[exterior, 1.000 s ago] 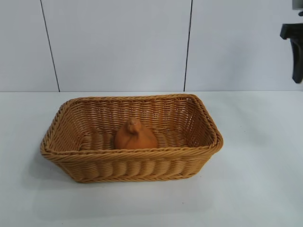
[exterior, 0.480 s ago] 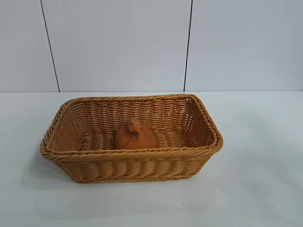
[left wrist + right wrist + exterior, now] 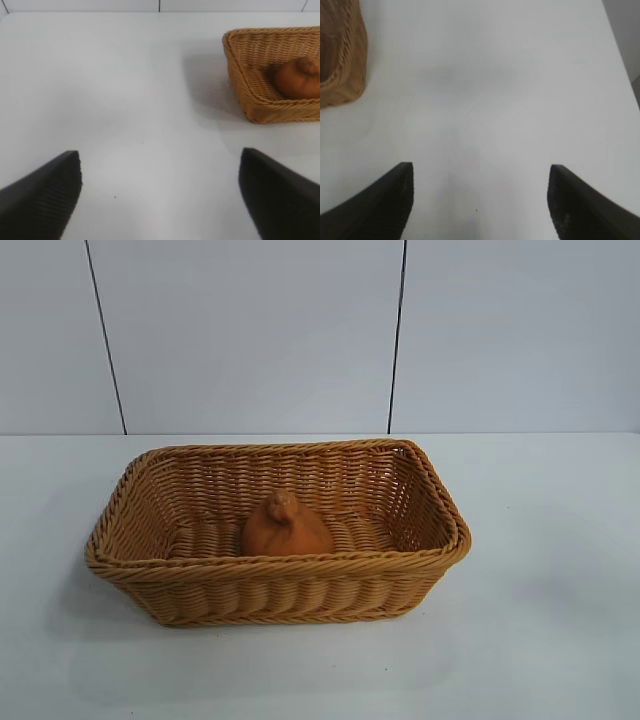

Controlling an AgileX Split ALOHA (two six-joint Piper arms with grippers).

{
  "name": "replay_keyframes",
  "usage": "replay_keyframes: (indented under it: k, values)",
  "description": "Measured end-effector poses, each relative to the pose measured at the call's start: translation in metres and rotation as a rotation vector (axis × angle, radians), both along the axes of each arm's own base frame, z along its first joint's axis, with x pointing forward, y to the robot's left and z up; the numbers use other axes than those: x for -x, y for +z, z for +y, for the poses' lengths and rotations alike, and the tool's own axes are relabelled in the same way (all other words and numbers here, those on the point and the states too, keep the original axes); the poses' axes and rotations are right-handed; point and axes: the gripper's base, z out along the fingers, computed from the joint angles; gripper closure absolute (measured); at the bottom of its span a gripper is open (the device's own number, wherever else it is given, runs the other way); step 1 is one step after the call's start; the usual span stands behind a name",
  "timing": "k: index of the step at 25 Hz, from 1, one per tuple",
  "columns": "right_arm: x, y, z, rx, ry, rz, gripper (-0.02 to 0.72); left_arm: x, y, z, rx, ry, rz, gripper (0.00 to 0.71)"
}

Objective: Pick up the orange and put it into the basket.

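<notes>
The orange [image 3: 285, 528], dull orange with a knobby bump on top, lies inside the tan wicker basket [image 3: 275, 568] near its front wall, at the middle of the table. It also shows in the left wrist view [image 3: 299, 79], inside the basket [image 3: 250, 100]. My left gripper [image 3: 160, 165] is open and empty above bare table, well away from the basket. My right gripper [image 3: 481, 172] is open and empty above bare table, with a corner of the basket [image 3: 342, 75] off to one side. Neither gripper shows in the exterior view.
The white table [image 3: 540, 590] surrounds the basket, with a grey panelled wall [image 3: 250, 330] behind it. The table's edge [image 3: 620, 50] shows in the right wrist view.
A dark gripper at the upper right edge of the exterior view one second ago has left that view. The orange and the basket have not moved.
</notes>
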Motion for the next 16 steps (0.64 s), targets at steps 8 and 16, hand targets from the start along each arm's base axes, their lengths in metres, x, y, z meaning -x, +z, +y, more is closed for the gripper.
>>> replay_keyframes:
  k: [8, 16]
  values:
    - [0.034, 0.002, 0.0, -0.003, 0.0, -0.217, 0.188, 0.0, 0.0, 0.0, 0.0, 0.0, 0.0, 0.1]
    - [0.036, 0.002, 0.0, -0.01, 0.004, -0.23, 0.188, 0.0, 0.0, 0.0, 0.0, 0.0, 0.0, 0.1]
